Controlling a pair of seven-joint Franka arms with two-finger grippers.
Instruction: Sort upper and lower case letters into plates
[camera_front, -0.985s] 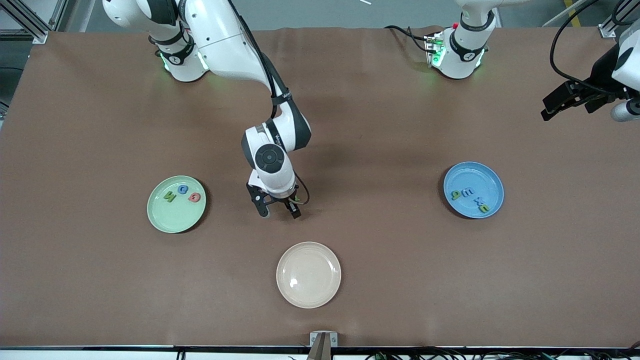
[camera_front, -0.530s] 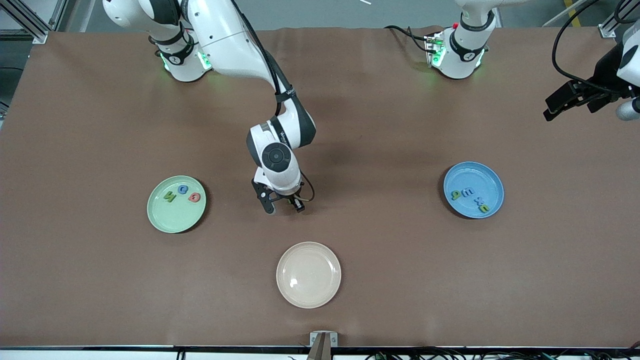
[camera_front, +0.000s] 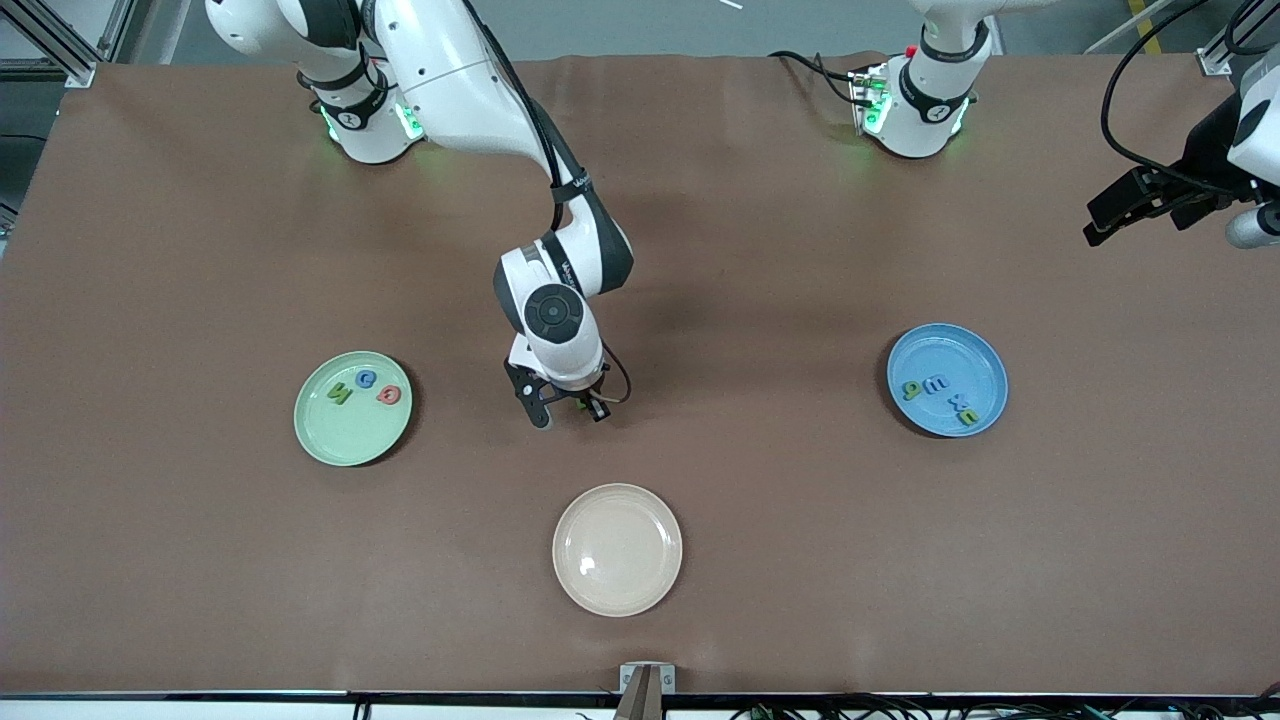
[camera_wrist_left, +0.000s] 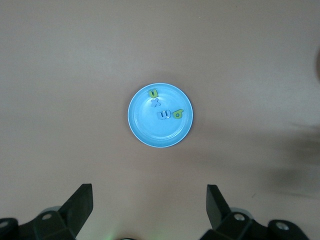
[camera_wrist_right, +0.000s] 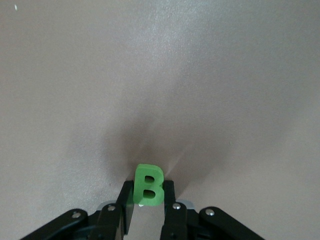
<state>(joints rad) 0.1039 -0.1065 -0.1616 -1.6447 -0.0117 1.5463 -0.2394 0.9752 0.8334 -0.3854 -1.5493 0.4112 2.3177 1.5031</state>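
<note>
My right gripper (camera_front: 568, 412) (camera_wrist_right: 148, 188) is low over the bare mat in the middle of the table, shut on an upright green letter B (camera_wrist_right: 148, 184). The mint green plate (camera_front: 345, 437) holds a green letter (camera_front: 340, 393), a blue one (camera_front: 367, 379) and a red one (camera_front: 388, 394). In the sky blue plate (camera_front: 940, 350) (camera_wrist_left: 155, 132) lie two green and two blue letters (camera_front: 936, 385) (camera_wrist_left: 164, 115). My left gripper (camera_front: 1103, 220) (camera_wrist_left: 149, 200) waits high over the left arm's end of the table, open and holding nothing.
An empty cream-beige plate (camera_front: 617, 590) sits nearer the front camera than the right gripper. The brown mat (camera_front: 760, 480) covers the whole table. Both arm bases stand along the edge farthest from the front camera.
The right gripper's fingers have closed onto the green B, and its hand has shifted slightly toward the left arm's end. The left arm has hardly moved.
</note>
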